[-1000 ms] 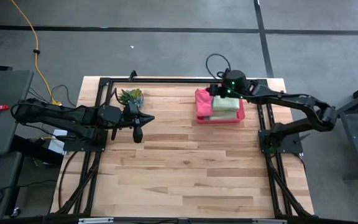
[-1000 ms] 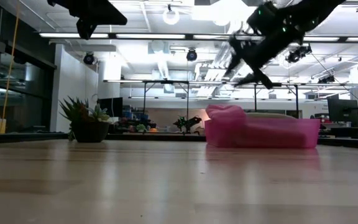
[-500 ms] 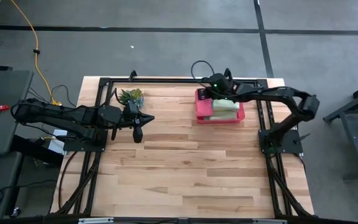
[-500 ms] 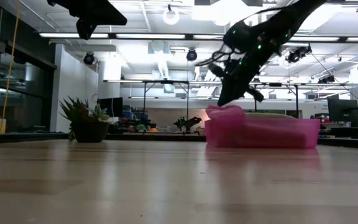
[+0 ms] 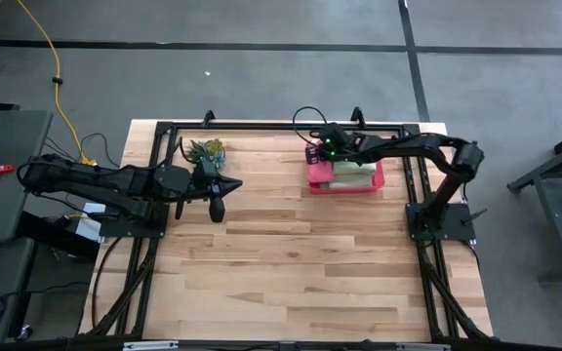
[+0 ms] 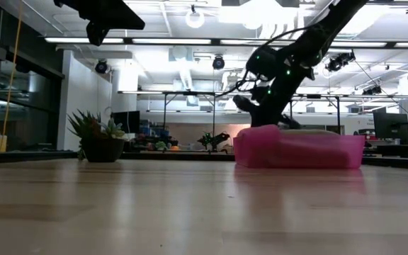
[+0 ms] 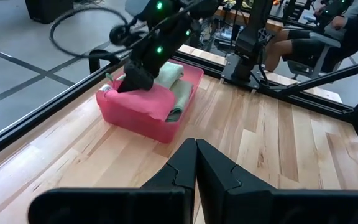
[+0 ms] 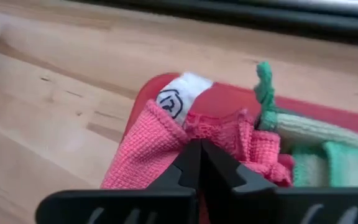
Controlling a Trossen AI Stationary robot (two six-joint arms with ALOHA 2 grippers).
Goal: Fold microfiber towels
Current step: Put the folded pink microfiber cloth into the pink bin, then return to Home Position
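**Pinch on the pink cloth, at the tray's end**

High view: right gripper [image 5: 315, 154] sits over the plant-side end of the pink tray [image 5: 377, 184], where the microfiber towels [image 5: 354, 170] lie stacked. Left gripper [image 5: 217, 211] waits mid-table, jaws closed on nothing.

Low view: the right arm dips behind the tray wall — the contact itself is hidden.

Left wrist view: pink towel [image 7: 155, 102] droops over the rim — limp, light.

Right wrist view: fingers pinched into its bunched edge beside the white label [image 8: 178, 98]. A corner would likely lift cleaner.

Pink towel [image 8: 166, 146] is nubbly knit cloth with a white fabric label; tray [image 7: 135, 115] smooth plastic; table [image 5: 291, 253] matt wood planks
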